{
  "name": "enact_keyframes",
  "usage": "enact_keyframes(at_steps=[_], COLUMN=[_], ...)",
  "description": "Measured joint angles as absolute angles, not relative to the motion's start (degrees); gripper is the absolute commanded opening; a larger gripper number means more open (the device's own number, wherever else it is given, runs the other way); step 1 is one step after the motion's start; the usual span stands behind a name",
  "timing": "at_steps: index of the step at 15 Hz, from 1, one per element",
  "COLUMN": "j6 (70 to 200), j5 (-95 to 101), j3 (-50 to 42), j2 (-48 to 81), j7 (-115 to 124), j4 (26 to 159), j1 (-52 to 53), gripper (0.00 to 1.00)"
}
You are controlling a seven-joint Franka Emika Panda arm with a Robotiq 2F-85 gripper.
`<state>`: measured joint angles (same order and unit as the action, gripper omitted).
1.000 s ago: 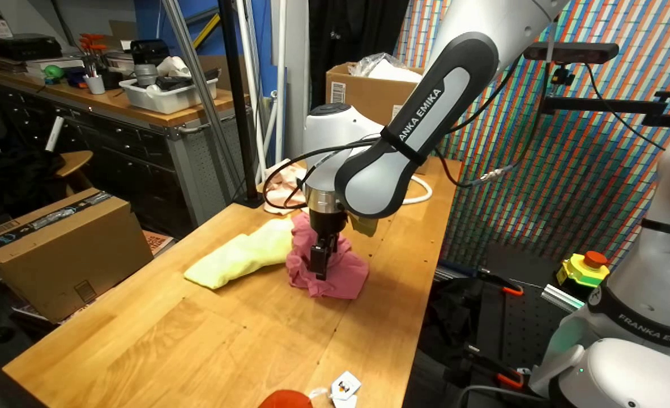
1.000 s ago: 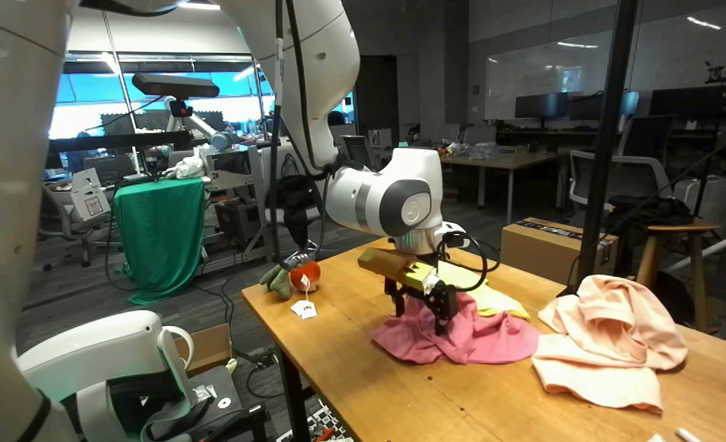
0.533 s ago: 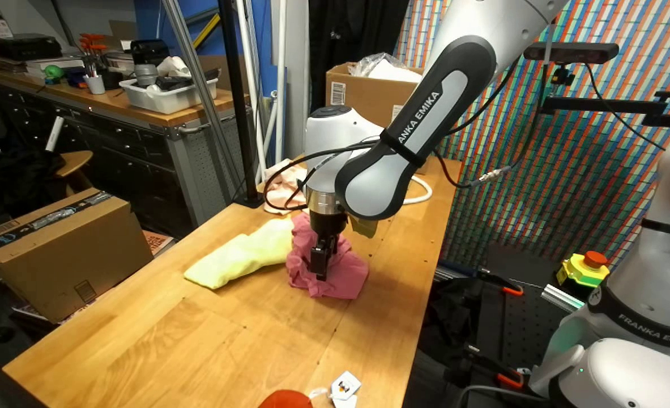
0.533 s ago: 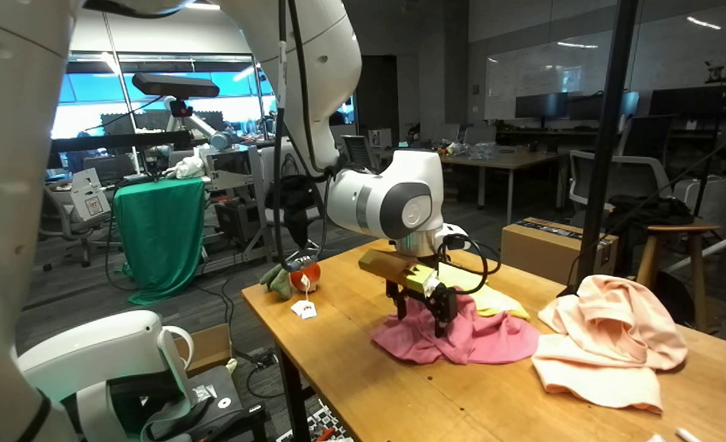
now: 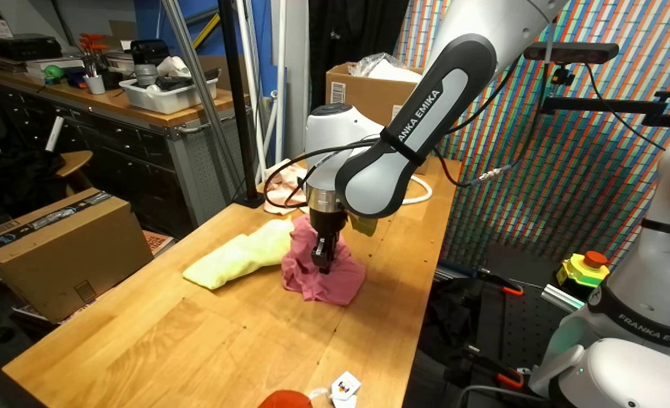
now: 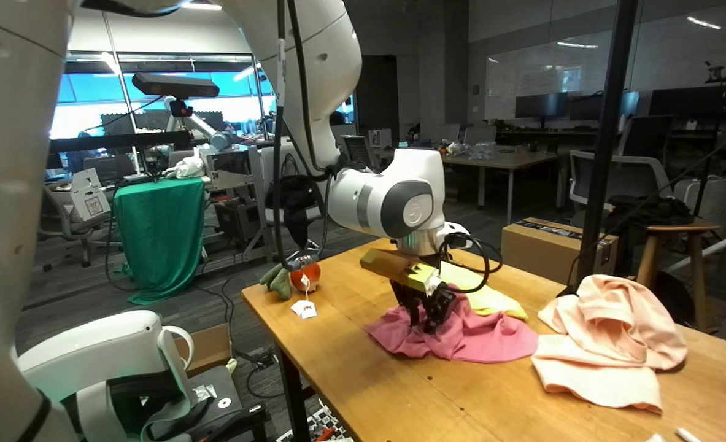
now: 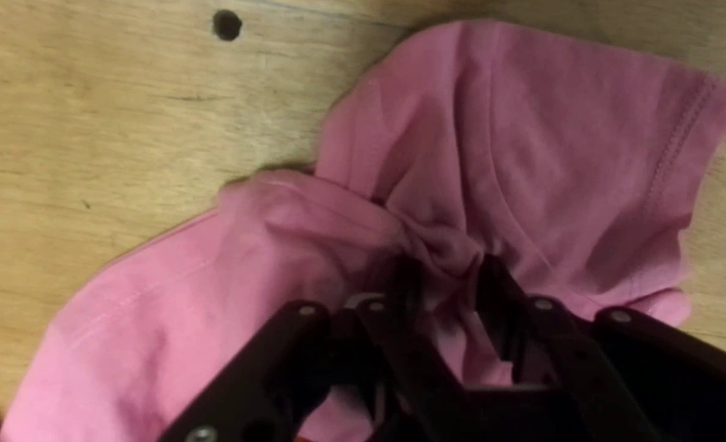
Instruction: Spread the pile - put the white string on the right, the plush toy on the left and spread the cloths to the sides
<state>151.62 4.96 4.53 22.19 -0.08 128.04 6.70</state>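
Clamping the pink cloth (image 5: 343,277) with the tool (image 5: 323,267) mid-frame, just right of the yellow cloth (image 5: 238,258) on the tabletop (image 5: 216,340), in an exterior view.

Matt pink cloth (image 6: 482,341), grained wooden table (image 5: 170,334), smooth white arm (image 5: 419,107), shiny metal collar (image 5: 321,200).

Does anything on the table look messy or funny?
Yes, a bit: the pink cloth lies crumpled under the gripper, bunched in folds instead of flat. The peach cloth is rumpled too. I see nothing spilled or broken.
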Motion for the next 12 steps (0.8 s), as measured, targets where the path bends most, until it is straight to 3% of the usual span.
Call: enact_keyframes(at_steps=[2,5,12], j6=[152.0,152.2,151.7], j5=[5.0,5.2,6.3], j3=[4.6,4.5,3.1], j2=[22.2,22.2,21.2], j7=[0.0,0.7,5.3], j4=[128.1,128.2,129.5], j1=[6.8,7.0,8.4], gripper=[0.06,0.12,0.11])
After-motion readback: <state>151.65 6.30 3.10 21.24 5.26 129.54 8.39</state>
